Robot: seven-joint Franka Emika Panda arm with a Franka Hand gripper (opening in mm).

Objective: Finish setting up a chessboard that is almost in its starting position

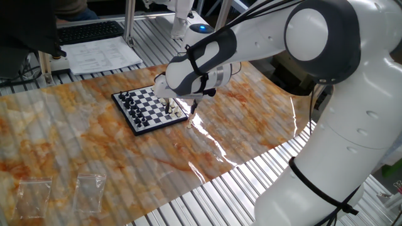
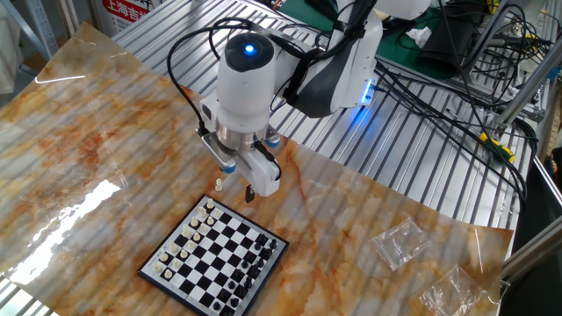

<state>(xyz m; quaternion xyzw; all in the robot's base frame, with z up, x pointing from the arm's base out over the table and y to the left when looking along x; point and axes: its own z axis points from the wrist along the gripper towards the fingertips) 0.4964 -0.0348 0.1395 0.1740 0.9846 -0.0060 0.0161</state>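
We are looking at the chessboard (image 2: 213,257) lying flat on the marbled table (image 2: 79,158), near its middle, with cream pieces lining one side and black pieces the other. One cream piece (image 2: 218,184) is standing off the board, just beside its cream-side corner. Our gripper (image 2: 237,189) is hanging above that spot; the fingers are wide open. Two clear bags (image 2: 397,241) are lying close together toward a table corner.

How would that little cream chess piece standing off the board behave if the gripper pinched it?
The cream piece looks tiny and upright beside the chessboard, so it probably weighs almost nothing and tips easily. It seems narrow against the gripper, so it might slip or twist if pinched off-centre.
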